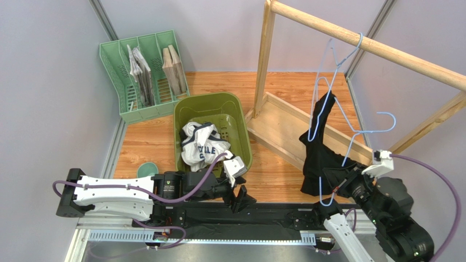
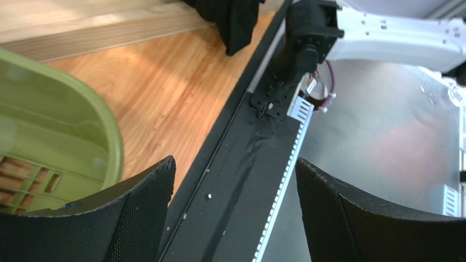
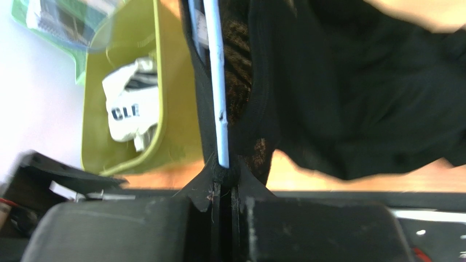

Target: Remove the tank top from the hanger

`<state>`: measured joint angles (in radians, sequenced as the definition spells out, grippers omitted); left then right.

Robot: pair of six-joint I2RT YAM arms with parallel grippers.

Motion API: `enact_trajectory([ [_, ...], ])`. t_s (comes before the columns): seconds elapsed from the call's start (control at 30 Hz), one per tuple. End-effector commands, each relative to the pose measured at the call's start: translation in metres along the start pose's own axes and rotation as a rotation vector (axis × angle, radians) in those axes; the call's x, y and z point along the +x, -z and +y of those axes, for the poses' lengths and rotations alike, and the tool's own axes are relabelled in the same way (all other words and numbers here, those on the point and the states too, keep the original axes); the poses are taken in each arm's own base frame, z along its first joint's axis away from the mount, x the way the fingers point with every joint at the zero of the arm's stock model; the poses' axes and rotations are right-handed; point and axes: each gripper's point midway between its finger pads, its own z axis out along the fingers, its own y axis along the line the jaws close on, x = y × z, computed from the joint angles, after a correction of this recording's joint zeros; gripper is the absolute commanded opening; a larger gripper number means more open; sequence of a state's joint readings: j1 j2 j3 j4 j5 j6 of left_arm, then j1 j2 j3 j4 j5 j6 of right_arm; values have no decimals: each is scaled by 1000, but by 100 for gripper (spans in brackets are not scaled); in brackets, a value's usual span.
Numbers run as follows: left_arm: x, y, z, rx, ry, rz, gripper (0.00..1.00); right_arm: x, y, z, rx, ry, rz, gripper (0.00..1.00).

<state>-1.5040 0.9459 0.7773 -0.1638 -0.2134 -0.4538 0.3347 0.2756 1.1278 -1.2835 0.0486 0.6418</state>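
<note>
Tank top (image 1: 320, 155): black; draped on a pale blue wire hanger (image 3: 217, 82); low at the table's right side, before the wooden rack (image 1: 405, 57)
Right gripper (image 3: 224, 180): jaws pressed together; pinching the tank top's fabric and the hanger's wire at the lower end
Left gripper (image 2: 235, 207): jaws spread wide; holding nothing; above the black strip (image 2: 240, 164) at the table's near edge, just beside the green basket (image 1: 240, 117)

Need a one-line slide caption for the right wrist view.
Right gripper shut on black tank top at the blue hanger wire; green bin with white garment behind.
</note>
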Motion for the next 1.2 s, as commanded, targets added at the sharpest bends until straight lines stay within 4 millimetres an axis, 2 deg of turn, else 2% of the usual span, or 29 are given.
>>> enact_trajectory([
  [0.0,-33,19,9,-70,48,-100,85,15,3,15,-124,-65,22,0],
  [0.13,-35,23,13,-84,48,-116,85,-2,16,7,-97,-74,-90,0],
  [0.23,-36,23,11,-76,49,-117,85,-17,30,14,-136,-82,-164,0],
  [0.33,-32,20,10,-69,48,-100,85,-22,35,14,-130,-105,-186,0],
  [0.47,-35,20,7,-66,54,-94,86,-7,30,4,-93,-123,-134,0],
  [0.5,-36,20,6,-64,82,-96,91,-4,29,2,-95,-126,-127,0],
  [0.53,-38,20,3,-39,102,-90,91,1,30,1,-103,-132,-118,0],
  [0.67,-52,20,-13,68,145,-123,91,32,19,-2,-149,-186,-43,0],
  [0.77,-58,14,-6,21,100,-114,92,52,7,9,-218,-208,56,0],
  [0.8,-59,11,-4,6,82,-105,93,64,-5,7,-210,-214,110,0],
  [0.9,-64,-2,7,-62,63,-50,92,87,-12,27,-327,-211,249,0],
  [0.93,-65,-9,20,-125,77,-10,91,90,-13,31,-351,-211,271,0],
  [1.0,-67,-14,29,-176,109,9,88,93,-11,40,-409,-204,305,0],
  [1.17,-79,-39,30,-168,70,-47,85,96,-10,45,-442,-162,332,0],
])
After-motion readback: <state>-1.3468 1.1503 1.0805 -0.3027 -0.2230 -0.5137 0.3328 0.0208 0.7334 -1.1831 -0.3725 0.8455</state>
